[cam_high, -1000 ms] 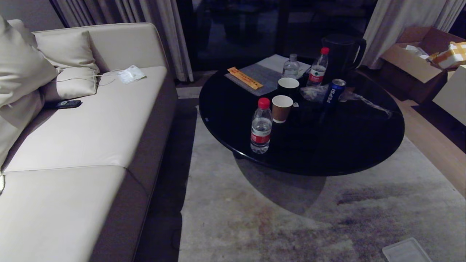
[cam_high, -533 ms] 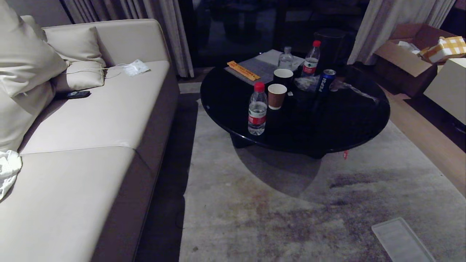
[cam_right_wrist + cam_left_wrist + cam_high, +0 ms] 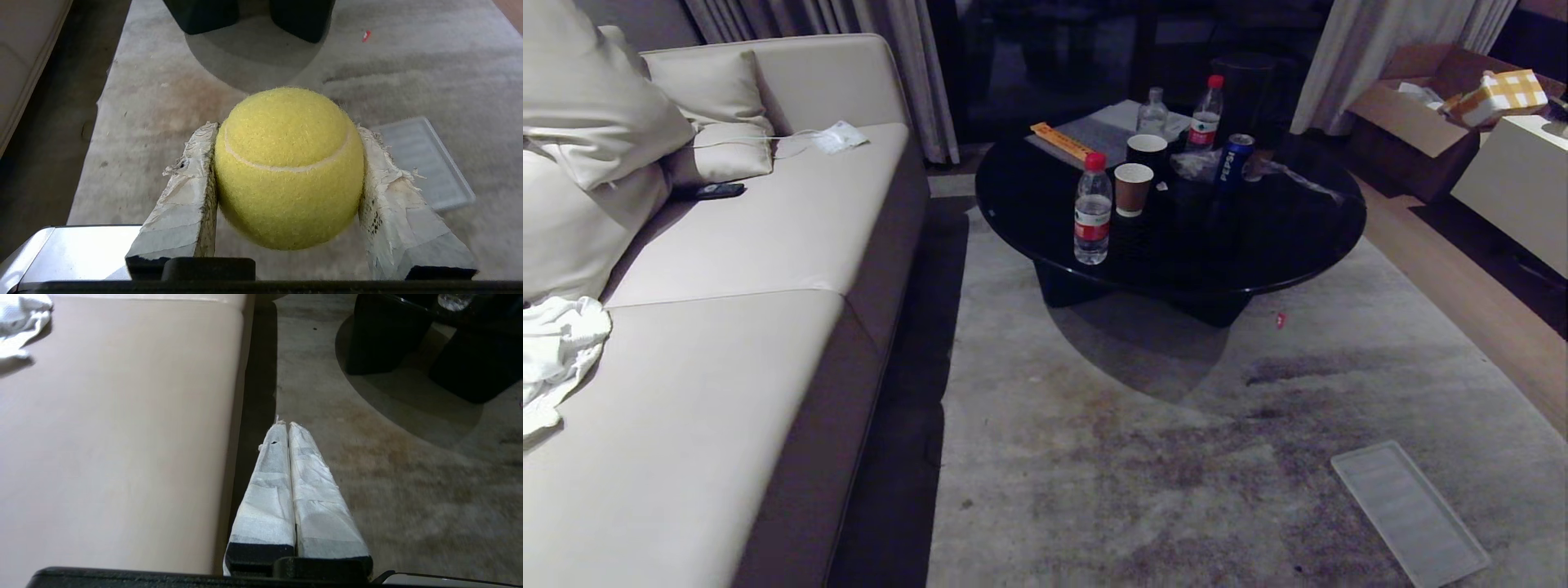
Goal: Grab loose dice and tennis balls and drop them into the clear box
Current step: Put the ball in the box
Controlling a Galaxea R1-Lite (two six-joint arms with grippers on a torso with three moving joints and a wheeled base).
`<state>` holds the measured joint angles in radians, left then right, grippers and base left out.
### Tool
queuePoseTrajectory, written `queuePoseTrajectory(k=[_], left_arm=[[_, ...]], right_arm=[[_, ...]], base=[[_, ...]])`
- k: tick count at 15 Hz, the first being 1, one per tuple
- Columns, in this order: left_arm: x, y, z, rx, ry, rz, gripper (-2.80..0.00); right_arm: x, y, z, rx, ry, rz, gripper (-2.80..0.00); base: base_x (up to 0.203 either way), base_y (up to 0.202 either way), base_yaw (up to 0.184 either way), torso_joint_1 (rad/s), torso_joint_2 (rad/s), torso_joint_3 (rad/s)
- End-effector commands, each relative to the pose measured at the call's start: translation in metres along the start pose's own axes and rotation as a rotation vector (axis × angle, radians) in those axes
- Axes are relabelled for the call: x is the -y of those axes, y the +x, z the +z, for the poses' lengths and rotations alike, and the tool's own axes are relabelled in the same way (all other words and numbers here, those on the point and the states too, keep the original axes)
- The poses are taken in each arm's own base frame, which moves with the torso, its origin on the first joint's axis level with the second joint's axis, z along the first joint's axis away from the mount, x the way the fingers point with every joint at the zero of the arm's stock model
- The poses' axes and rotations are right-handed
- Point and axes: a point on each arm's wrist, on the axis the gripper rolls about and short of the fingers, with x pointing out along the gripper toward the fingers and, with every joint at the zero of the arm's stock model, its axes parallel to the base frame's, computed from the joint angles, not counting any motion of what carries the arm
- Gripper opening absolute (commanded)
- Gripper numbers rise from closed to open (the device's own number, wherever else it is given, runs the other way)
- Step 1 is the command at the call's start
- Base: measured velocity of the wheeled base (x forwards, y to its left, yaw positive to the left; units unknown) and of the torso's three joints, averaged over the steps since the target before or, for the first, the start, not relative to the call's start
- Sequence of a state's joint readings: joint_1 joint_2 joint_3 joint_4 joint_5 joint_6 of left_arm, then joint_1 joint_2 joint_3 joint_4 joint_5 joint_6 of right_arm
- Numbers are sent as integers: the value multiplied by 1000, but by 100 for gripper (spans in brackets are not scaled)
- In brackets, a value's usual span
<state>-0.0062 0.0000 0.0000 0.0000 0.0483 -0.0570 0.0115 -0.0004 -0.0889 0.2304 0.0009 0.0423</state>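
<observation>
On the head view I see neither arm. A beige sofa (image 3: 735, 327) runs down the left, with a white cloth (image 3: 556, 351) on its near cushion and a dark phone (image 3: 709, 191) further back by the pillows. Ahead sits a round black bench (image 3: 1258, 245) carrying two red-capped water bottles, the nearer one (image 3: 1092, 209) at its front edge, a brown paper cup (image 3: 1133, 189) just beside it, a blue Pepsi can (image 3: 1234, 162) and an orange strip (image 3: 1062, 140). On the grey rug (image 3: 1094, 457), a small red bottle cap (image 3: 1280, 320) lies near the bench's foot, and the shallow clear box lies at the lower right. No dice anywhere in this view.

Over to the left wrist view: the left gripper (image 3: 286, 424) hangs over the gap between sofa edge and rug, its taped fingers (image 3: 269, 490) pressed together, nothing between them.

Now the right wrist view: the right gripper (image 3: 288, 130) is pinching a tennis ball (image 3: 288, 167), one taped finger flat against each side, the ball held clear above the rug. Beyond it I see the clear box (image 3: 425, 163) on the rug, partly behind one finger, and the red cap (image 3: 366, 36) further off near the bench's dark feet. The shiny surface at the frame's corner is, I think, part of the robot's own body.
</observation>
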Motion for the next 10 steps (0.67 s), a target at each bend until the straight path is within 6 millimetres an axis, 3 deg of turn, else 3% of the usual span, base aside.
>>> queuePoseTrajectory(k=[1,4,10], left_arm=[[0,0,0,-3,0,1,-280],[0,0,0,-3,0,1,-280],[0,0,0,-3,-1,1,-280]], right_arm=[[0,0,0,-3,1,1,-280],[0,0,0,-3,1,1,-280],[0,0,0,-3,1,1,-280]], base=[[-185,0,1,-1,3,2],[-158,0,-1,4,1,2],[0,0,0,0,0,0]])
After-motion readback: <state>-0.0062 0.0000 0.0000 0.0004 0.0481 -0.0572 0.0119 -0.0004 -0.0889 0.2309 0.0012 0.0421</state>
